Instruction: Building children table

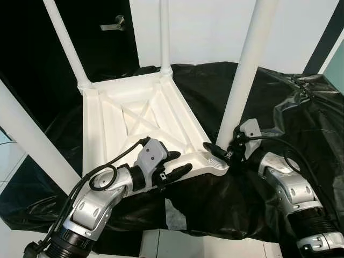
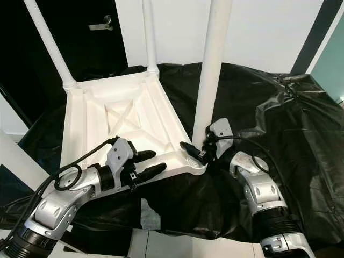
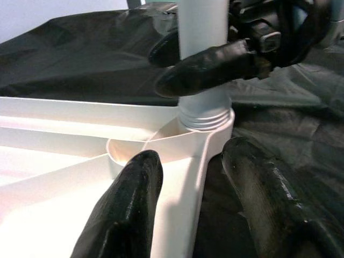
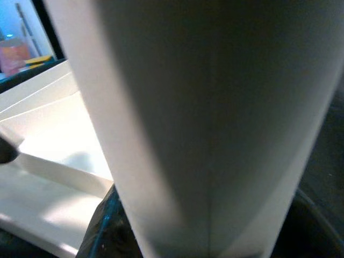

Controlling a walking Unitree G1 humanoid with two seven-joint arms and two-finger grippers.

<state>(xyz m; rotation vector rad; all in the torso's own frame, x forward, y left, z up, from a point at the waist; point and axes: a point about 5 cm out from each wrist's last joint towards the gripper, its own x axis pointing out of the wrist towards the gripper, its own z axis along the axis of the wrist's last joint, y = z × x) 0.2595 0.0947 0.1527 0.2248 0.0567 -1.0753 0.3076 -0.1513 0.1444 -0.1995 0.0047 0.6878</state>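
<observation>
A: Biggest thing first?
B: Black plastic sheet (image 1: 279,107) spread over the surface, wrinkled. White children's table (image 1: 134,121) lies upside down on it, ribbed underside facing up with an X brace in the middle.

A: Legs?
B: White tubes standing up from the corners. Near right leg (image 1: 244,70) sits in the threaded corner socket (image 3: 207,119) closest to the robot. Back left leg (image 1: 67,45) and back right leg (image 1: 164,35) are also upright in their corners. A fourth leg (image 1: 32,142) cuts across the near left, base hidden behind the left arm.

A: Arms?
B: Right gripper (image 1: 221,154) is at the base of the near right leg, just above the socket; black fingers (image 3: 215,63) closed around the tube, one either side. Right wrist view is that leg up close, blurred.

A: Left?
B: Left gripper (image 1: 174,164) at the table's near edge, fingers spread, straddling the frame rim beside that corner: one finger over the underside, one outside over the sheet. Can't tell if they touch the rim.

A: Background?
B: Dark door with a lever handle (image 1: 114,23), white wall.
</observation>
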